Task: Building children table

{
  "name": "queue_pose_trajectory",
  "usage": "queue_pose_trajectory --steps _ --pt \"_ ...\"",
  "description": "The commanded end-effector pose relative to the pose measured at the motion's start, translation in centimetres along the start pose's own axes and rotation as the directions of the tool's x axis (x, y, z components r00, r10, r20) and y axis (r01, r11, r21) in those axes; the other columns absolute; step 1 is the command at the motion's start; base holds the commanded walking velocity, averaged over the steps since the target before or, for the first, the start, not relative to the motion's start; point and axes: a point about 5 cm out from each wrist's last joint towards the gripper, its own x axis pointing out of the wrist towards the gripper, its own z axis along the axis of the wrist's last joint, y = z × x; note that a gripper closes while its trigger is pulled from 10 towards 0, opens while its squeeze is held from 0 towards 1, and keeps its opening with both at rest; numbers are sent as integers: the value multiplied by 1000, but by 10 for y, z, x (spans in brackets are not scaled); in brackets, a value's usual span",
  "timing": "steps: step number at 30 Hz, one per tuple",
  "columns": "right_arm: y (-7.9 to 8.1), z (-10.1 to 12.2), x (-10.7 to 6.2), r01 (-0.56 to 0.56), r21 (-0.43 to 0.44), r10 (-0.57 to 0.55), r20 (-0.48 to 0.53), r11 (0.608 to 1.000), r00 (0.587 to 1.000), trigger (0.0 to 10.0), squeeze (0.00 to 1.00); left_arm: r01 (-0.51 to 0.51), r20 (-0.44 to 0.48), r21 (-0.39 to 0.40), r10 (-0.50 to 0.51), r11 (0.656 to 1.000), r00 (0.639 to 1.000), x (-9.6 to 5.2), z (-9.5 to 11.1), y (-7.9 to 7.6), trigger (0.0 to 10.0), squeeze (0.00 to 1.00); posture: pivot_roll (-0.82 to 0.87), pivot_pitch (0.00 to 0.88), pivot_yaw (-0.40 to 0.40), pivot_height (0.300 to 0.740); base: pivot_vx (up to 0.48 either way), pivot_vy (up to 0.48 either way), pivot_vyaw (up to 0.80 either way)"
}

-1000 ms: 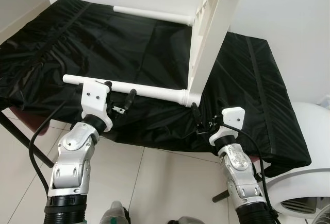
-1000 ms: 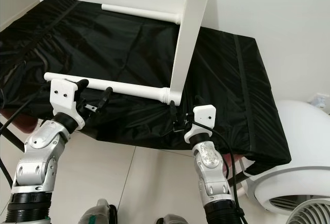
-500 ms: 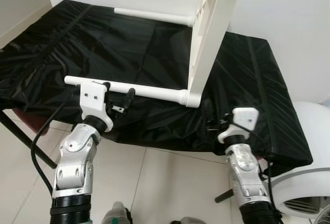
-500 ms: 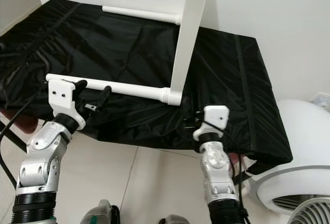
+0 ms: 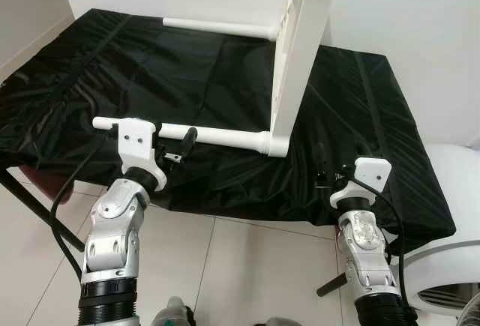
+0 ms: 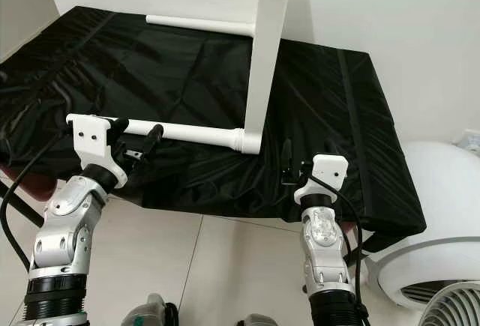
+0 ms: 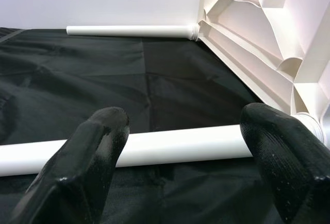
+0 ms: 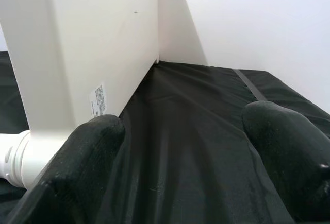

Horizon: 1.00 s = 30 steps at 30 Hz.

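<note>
The white children's table stands on its edge on the black cover, its top (image 5: pixel 298 56) upright. Two round white legs stick out level toward the left: the near leg (image 5: pixel 221 136) and the far leg (image 5: pixel 217 28). My left gripper (image 5: pixel 171 137) is open, its fingers (image 7: pixel 98 147) just short of the near leg (image 7: pixel 180 145) and not touching it. To the right of the near leg's socket (image 8: pixel 15 154), my right gripper (image 5: pixel 322 167) is open and empty above the cover. Its fingers (image 8: pixel 87 157) point along the table top's flat face (image 8: pixel 93 38).
The black cover (image 5: pixel 150 71) drapes a low wide surface with its front edge just ahead of my arms. A white fan housing (image 6: pixel 439 243) stands on the tiled floor at the lower right. A black bar (image 5: pixel 34 210) slants at the lower left. White walls close the back.
My right gripper has moved to the right, away from the near leg's socket. The left gripper has stayed by the near leg. The camera has shifted slightly.
</note>
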Motion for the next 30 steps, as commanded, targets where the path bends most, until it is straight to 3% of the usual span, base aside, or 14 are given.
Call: queue_pose_trajectory --steps 1,14,30 --pt "-2 -2 0 13 -5 -13 -4 1000 1000 10000 0 -170 -13 -6 170 985 985 1 -2 8 10000 0 -15 0 -15 740 0 0 0" --pt "1 -2 3 -2 1 2 3 1000 1000 10000 0 -185 -14 -11 185 983 983 -2 -2 10 10000 0 -3 0 -26 740 0 0 0" --pt "2 -2 3 2 4 -2 5 1000 1000 10000 0 -185 -14 -14 185 983 983 -1 -1 10 10000 0 -5 0 -20 740 0 282 0"
